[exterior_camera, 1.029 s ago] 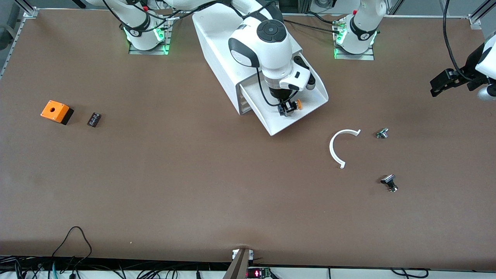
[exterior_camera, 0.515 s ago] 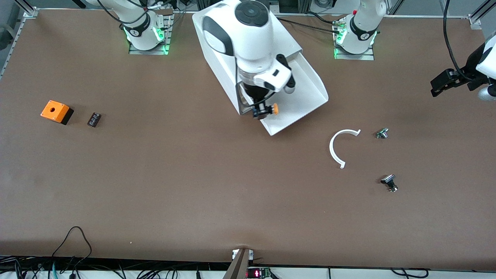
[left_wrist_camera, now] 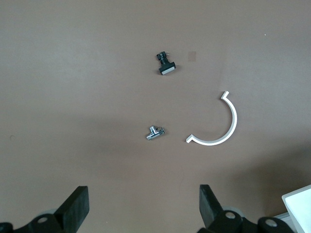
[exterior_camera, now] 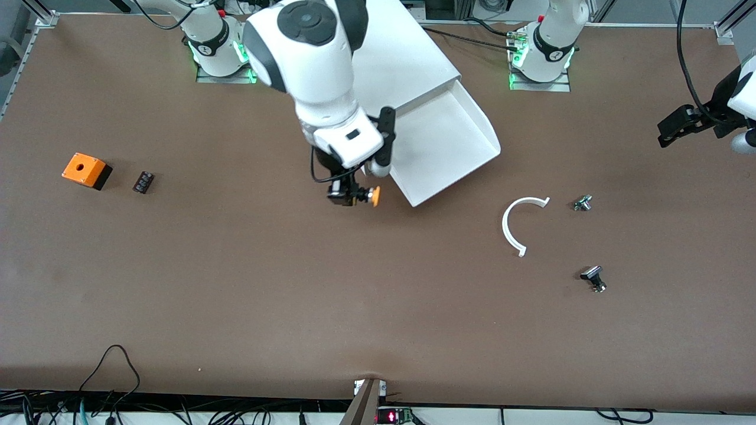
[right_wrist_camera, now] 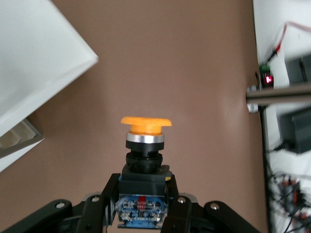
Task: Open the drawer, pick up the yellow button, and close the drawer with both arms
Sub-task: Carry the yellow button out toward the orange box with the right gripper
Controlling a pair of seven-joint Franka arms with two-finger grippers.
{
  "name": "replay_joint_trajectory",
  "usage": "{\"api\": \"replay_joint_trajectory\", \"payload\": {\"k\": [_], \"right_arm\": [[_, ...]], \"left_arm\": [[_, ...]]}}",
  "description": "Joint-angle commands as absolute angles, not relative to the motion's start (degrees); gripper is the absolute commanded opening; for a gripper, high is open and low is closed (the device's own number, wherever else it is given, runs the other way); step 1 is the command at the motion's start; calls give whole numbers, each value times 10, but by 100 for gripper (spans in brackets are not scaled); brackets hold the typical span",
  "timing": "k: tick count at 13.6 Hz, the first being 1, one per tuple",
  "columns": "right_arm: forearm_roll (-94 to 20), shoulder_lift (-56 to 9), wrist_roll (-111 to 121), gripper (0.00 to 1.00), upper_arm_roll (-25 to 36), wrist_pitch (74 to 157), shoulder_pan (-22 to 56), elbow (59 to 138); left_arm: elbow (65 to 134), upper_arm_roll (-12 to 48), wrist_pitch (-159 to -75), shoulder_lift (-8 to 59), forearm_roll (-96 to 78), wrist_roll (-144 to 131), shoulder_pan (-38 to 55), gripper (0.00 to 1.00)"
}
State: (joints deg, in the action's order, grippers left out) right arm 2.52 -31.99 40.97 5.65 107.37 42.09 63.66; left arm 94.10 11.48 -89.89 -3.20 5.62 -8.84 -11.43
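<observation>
My right gripper is shut on the button's black body and holds it in the air over bare table, just off the open drawer's corner. The button lies sideways, its orange cap pointing toward the drawer. In the right wrist view the button sits between the fingers of my right gripper. The drawer stands pulled out of the white cabinet, and its tray shows nothing inside. My left gripper waits open in the air at the left arm's end of the table; it also shows in the left wrist view.
An orange box with a hole and a small black block lie toward the right arm's end. A white curved piece, a small metal part and a black part lie toward the left arm's end.
My right gripper has carried the button up out of the drawer and toward the right arm's end, past the drawer's corner. The left arm has not moved.
</observation>
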Motion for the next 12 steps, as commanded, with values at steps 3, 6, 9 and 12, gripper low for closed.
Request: {"api": "replay_joint_trajectory", "payload": {"k": [3, 6, 9, 12], "right_arm": [[-8, -298, 352, 26, 55, 1113, 351, 738], [-8, -290, 303, 26, 60, 1118, 308, 787], [0, -276, 292, 26, 60, 1132, 272, 851], [11, -213, 396, 26, 55, 1241, 193, 1008]], "left_arm": [[923, 115, -884, -23, 55, -95, -114, 100], [923, 115, -884, -23, 55, -97, -114, 100], [923, 115, -884, -23, 54, -97, -114, 100], [923, 115, -884, -23, 55, -97, -114, 100]]}}
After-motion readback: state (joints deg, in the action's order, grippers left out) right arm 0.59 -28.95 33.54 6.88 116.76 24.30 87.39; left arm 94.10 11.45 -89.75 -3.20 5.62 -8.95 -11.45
